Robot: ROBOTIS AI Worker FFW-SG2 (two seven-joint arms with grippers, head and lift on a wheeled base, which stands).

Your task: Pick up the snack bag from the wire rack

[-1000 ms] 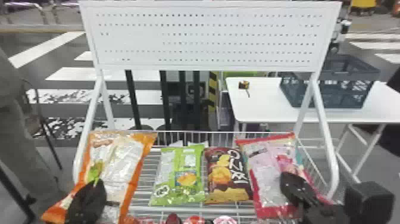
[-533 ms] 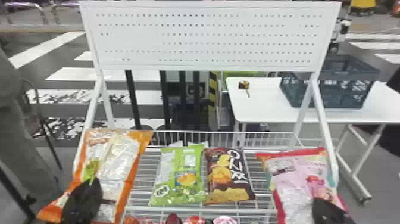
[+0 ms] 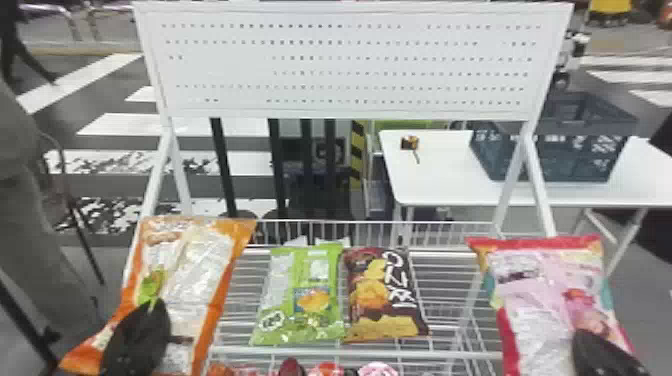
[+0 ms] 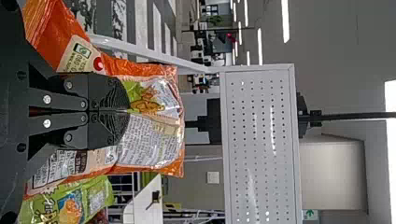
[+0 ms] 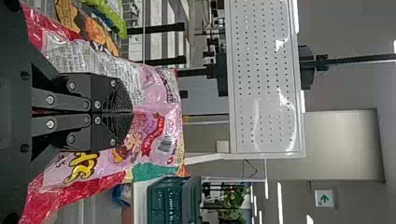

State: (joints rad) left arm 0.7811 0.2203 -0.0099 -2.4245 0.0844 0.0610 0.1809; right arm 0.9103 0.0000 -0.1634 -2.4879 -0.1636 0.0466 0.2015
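Observation:
At the lower left of the head view my left gripper (image 3: 136, 336) is at the orange snack bag (image 3: 200, 265), upright at the rack's left side. In the left wrist view the left gripper (image 4: 127, 111) is shut at that orange bag (image 4: 152, 144). At the lower right, my right gripper (image 3: 606, 356) is at the pink and red snack bag (image 3: 537, 295), by the rack's right side. The right wrist view has the right gripper (image 5: 131, 112) shut on the pink bag (image 5: 156, 93). A green bag (image 3: 305, 295) and a brown bag (image 3: 385, 295) lie side by side on the wire rack (image 3: 440, 295).
A white perforated board (image 3: 350, 65) stands above the rack on slanted posts. Behind to the right is a white table (image 3: 440, 185) with a dark crate (image 3: 550, 155). Several red items (image 3: 327, 369) sit at the rack's front edge.
The right gripper and the pink bag have moved to the right, away from the brown bag. The left gripper and the orange bag have shifted slightly left.

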